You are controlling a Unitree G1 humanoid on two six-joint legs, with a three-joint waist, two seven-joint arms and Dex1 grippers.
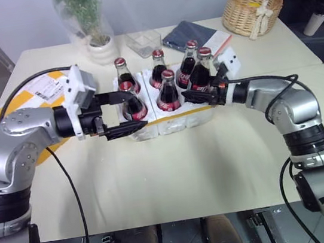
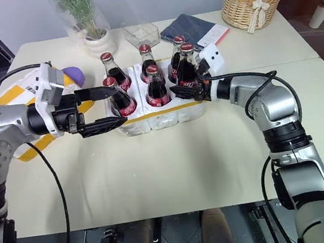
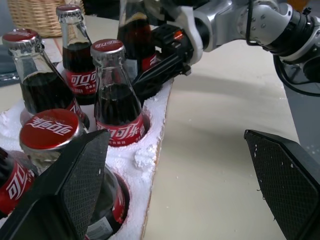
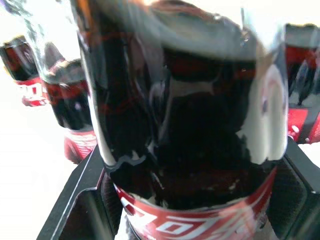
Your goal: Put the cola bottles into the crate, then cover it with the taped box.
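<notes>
The right gripper [image 1: 202,96] is clamped on a cola bottle [image 1: 200,72], its black fingers [image 4: 85,200] pressed to either side of the glass at the red label, holding it over the front right corner of the crate [image 1: 174,121]. Whether the base is already down in its well I can't quite make out from here. Five other bottles stand in the foam tray, so this looks like the last one going in. Across from it the left gripper [image 1: 118,112] stands spread wide and holds nothing, one finger just in front of the near-left bottle [image 1: 131,101] and the other behind it. That is the worry: a small swing of that arm could knock the bottle over, and a tilted release on the right could catch the well's rim. The taped box [image 2: 28,92] lies behind the left arm, waiting.
</notes>
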